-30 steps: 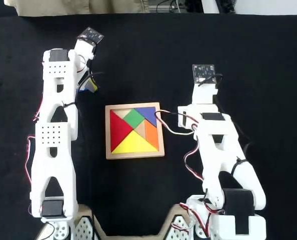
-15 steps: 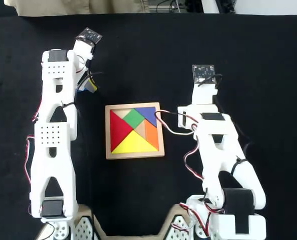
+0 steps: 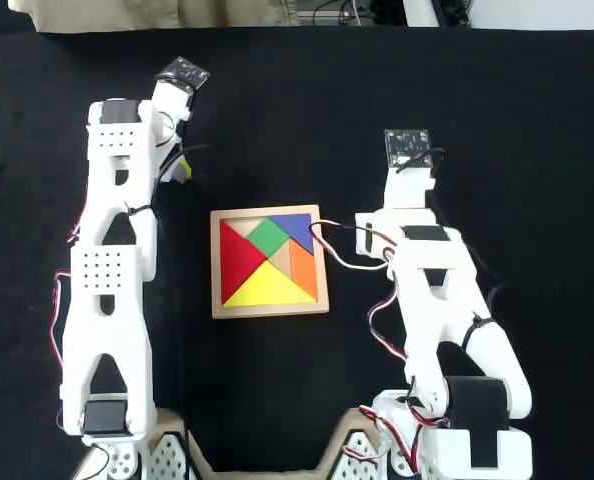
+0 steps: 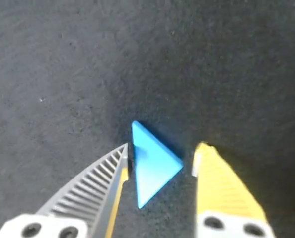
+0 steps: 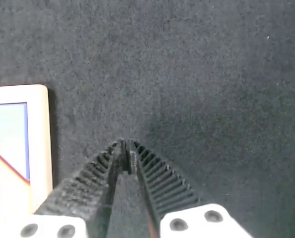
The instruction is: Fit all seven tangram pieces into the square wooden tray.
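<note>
The square wooden tray [image 3: 216, 262] lies mid-table holding red, yellow, green, blue and orange pieces. One corner slot near its upper left looks bare wood. A light blue triangle [image 4: 151, 162] lies flat on the black cloth between the fingers of my left gripper [image 4: 162, 153], which is open around it; the grey finger touches its edge, the yellow finger [image 4: 217, 173] stands a little apart. From above, the blue triangle [image 3: 182, 172] peeks out beside the left arm, up-left of the tray. My right gripper [image 5: 126, 151] is shut on nothing, just right of the tray edge [image 5: 38, 139].
Black cloth [image 3: 497, 120] covers the table. Both white arms [image 3: 107, 280] flank the tray, the right arm [image 3: 437, 300] with loose cables [image 3: 342, 255] hanging close to the tray's right side. Room lies open behind and to the far right.
The left arm's wrist shifted slightly over the blue triangle. The right arm and the tray stayed still.
</note>
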Robot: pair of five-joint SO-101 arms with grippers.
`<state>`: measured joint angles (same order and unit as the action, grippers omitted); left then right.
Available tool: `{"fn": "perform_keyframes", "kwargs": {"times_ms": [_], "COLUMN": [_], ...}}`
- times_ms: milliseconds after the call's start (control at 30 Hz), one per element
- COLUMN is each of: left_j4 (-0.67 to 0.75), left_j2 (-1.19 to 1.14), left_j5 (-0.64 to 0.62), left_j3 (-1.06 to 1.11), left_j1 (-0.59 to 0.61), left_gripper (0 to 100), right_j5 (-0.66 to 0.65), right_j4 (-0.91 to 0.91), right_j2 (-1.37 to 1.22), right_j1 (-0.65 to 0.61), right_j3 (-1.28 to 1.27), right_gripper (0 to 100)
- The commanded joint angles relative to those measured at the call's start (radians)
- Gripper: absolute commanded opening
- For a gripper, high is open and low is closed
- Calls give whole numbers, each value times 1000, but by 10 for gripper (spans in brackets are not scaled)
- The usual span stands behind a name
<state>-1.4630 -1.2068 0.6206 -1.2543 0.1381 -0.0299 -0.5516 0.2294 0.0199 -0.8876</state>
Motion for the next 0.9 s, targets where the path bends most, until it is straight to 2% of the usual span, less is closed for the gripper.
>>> {"fn": "perform_keyframes", "kwargs": {"times_ms": [0, 233, 533, 700, 867], "left_j4": [0, -51, -51, -46, -52], "left_j2": [12, 12, 12, 12, 12], "left_j5": [-6, -3, -3, -3, -2], "left_j3": [-2, -7, -4, -5, -4], "left_j1": [8, 8, 5, -5, -12], "left_gripper": [186, 180, 179, 95, 134], "right_j5": [-9, -9, -9, -9, -9], "right_j4": [12, 12, 12, 11, 11], "right_j2": [-1, -1, -1, -1, -1], "right_j1": [-14, -14, -14, -14, -12], "right_j3": [58, 58, 58, 56, 56], "right_gripper": [12, 12, 12, 12, 12]}}
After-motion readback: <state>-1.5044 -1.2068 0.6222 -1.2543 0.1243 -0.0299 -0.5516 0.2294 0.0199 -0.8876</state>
